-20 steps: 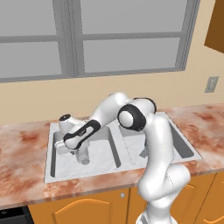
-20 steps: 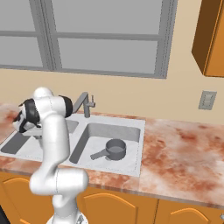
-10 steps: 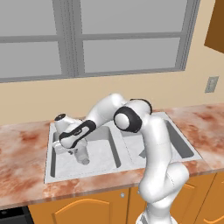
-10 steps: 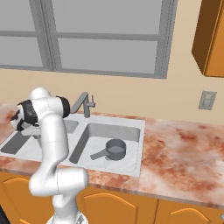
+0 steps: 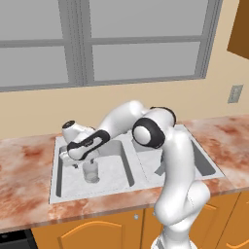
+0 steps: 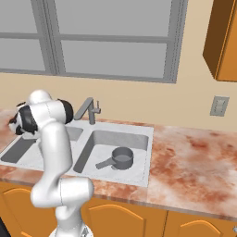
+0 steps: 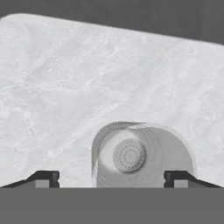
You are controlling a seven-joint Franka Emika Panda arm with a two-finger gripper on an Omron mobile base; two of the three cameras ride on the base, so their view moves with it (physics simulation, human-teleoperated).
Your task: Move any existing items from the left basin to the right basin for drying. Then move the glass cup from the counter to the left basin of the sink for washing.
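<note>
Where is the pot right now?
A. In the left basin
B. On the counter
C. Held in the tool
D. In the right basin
D: the pot lies in the right basin, while the cup stands in the left basin.

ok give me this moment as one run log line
hand: open, above glass cup | glass cup: upright in left basin, over drain | pot: in right basin | step: cup released

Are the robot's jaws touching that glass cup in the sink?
Apart. In the hand view the jaws stand wide, with pale sink floor showing between the left tip and the glass cup, which sits in the left basin.
</note>
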